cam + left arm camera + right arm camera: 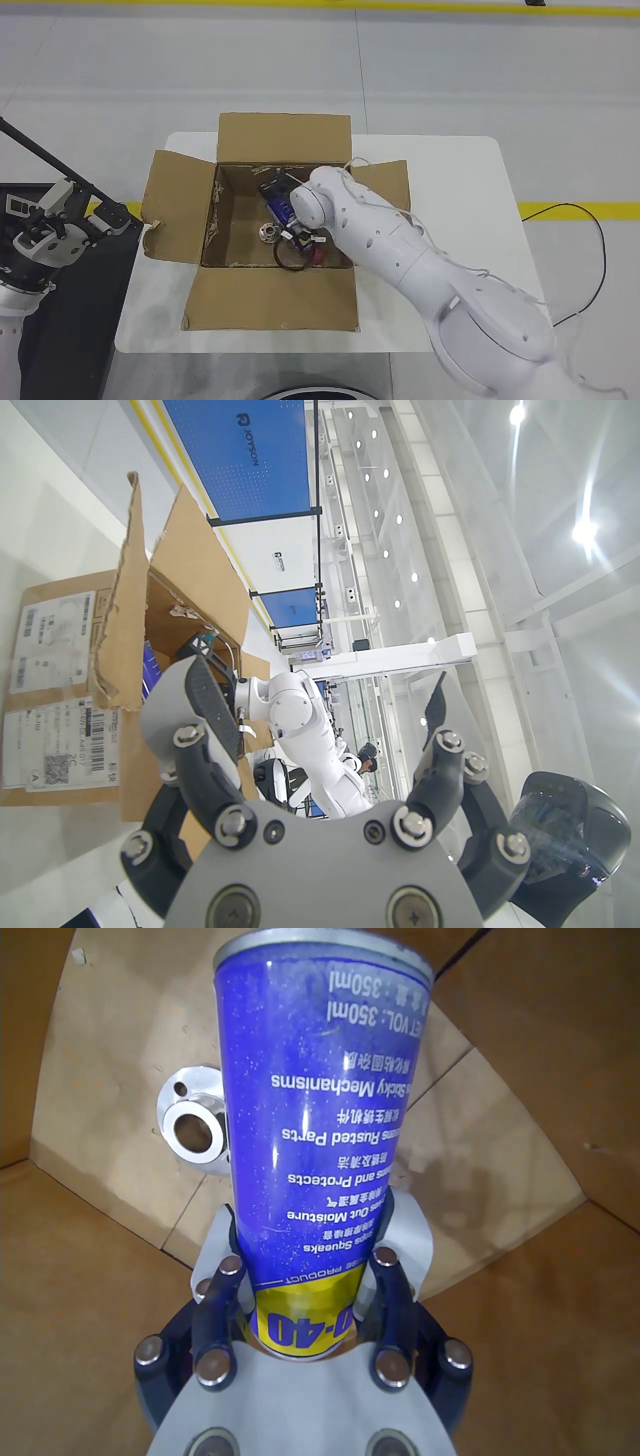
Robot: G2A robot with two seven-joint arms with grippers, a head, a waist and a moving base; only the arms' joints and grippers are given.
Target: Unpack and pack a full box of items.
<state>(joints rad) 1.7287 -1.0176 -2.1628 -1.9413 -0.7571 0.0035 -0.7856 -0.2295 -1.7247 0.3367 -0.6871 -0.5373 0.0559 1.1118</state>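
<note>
A blue spray can is being gripped by the right end effector, whose fingers are being pressed against opposite sides of the can near its yellow band. The rest of the can is being held out past the fingertips, with its far end tilted up off the floor of the cardboard box. Whether the other end is touching the floor cannot be told. The can is thus being kept inside the box, which is being carried by the white table with all four flaps folded outward. A shiny metal flange is being seen on the box floor just beside the can, partly covered by it. A black cable loop is also being held in the box, near the wall closest to the robot. The left end effector is being held with its fingers wide apart and nothing between them, off to the side of the box, facing its labelled outer wall.
</note>
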